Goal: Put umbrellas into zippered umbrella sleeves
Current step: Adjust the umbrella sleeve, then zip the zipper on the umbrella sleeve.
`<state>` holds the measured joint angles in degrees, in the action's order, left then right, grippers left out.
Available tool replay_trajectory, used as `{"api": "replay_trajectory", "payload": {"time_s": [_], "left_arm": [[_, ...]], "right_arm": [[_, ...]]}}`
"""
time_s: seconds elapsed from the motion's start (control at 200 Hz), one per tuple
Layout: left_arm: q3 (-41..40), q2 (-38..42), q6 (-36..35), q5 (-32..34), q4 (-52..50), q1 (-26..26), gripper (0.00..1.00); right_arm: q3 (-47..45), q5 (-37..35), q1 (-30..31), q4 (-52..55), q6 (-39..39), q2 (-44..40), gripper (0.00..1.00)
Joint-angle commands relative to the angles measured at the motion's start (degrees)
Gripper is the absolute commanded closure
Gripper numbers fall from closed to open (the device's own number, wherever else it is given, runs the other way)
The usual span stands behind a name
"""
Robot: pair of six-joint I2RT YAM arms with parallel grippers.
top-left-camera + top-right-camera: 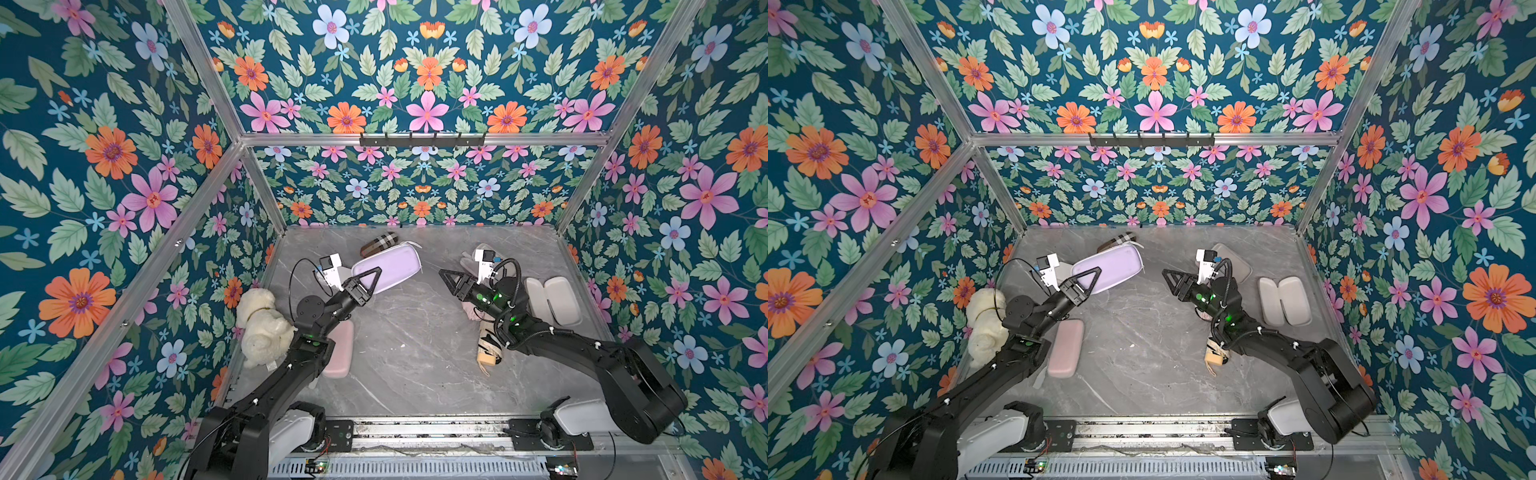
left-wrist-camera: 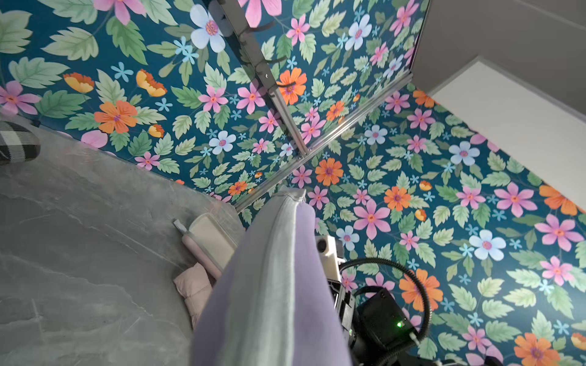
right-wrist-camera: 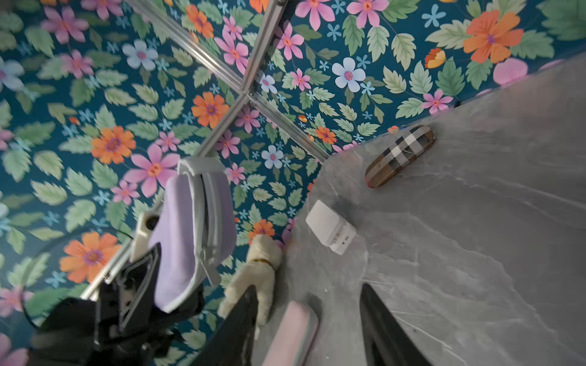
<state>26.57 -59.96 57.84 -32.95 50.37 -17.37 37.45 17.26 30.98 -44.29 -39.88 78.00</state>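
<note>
Robot arms are working through a set of umbrellas and zippered cases on a grey marble desk [image 1: 415, 365]. The left gripper [image 1: 372, 276] is clamping one end of the lavender sleeve [image 1: 395, 264] and holding it clear of the desk, toward the far edge. Its halves are lying together, though the wrist views are not showing whether the zipper is run fully round. No lavender umbrella is showing anywhere, so it is probably packed inside.

The right gripper [image 1: 445, 276] is hanging with its jaws apart and nothing between them, above the middle of the desk.

A closed pink sleeve [image 1: 340, 351] is lying near the left edge, beside the left arm, and is likely finished too, though its contents are hidden.

The rest is waiting. A pink umbrella [image 1: 471, 311] and a cream umbrella [image 1: 488, 347] with black markings are lying loose under the right arm. An open sleeve [image 1: 555, 300] is lying spread flat and empty at the right edge. A second open sleeve [image 1: 1235, 259] is sitting toward the far right corner, its inside only partly visible.

By this count, roughly half the job is remaining.

A plaid roll [image 1: 379, 244] at the far edge, a plush toy [image 1: 262, 324] at the left edge and a white box [image 3: 329, 226] are sitting apart from the work.
</note>
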Motion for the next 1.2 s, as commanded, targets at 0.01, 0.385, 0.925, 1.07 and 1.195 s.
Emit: {"api": "replay_trajectory", "payload": {"time_s": [0.01,0.385,0.925,1.07,1.195], "left_arm": [[2.96,1.72,-8.28,-4.13,-10.91,0.18,0.93],[5.46,1.89,-9.05,-7.06,-14.84,0.07,0.93],[7.61,1.30,-12.04,-9.12,-21.82,0.09,0.94],[8.72,1.69,-14.58,-9.85,-27.61,0.15,0.95],[10.01,1.87,-17.58,-10.81,-33.77,0.31,0.95]], "right_arm": [[2.62,-9.68,4.65,17.82,29.53,-2.97,0.49],[7.62,-21.83,14.80,16.67,50.74,2.45,0.53],[10.23,-22.41,14.98,18.97,62.68,3.48,0.88],[10.49,-23.30,14.98,19.04,65.03,3.94,0.97],[10.58,-24.32,14.72,19.77,66.73,3.74,1.00]]}}
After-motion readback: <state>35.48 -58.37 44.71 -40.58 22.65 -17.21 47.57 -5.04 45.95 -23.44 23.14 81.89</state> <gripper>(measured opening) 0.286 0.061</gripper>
